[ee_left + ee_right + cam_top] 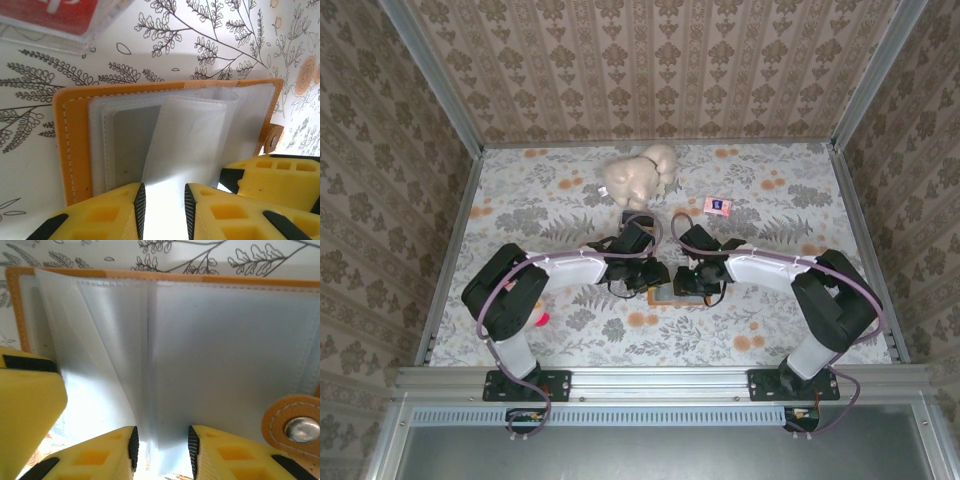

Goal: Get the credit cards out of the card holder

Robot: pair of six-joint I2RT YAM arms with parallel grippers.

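Card holder [665,297]: lying open on the floral table [750,320] between both arms, its clear sleeves [200,350] lifting loose.
Left gripper [162,192]: fingers standing narrowly apart over one sleeve; whether it is gripping cannot be told.
Right gripper [162,437]: likewise narrow, straddling the sleeves' fold; grip unclear.
Plastic box [45,12]: clear with a red face, resting just beyond the holder.

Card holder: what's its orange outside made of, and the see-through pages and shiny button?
The card holder cover looks like leather or fake leather: matte orange, pale stitching along the edge. The pages look like soft clear plastic, glossy and bending. The button looks like metal: silvery with a glint.
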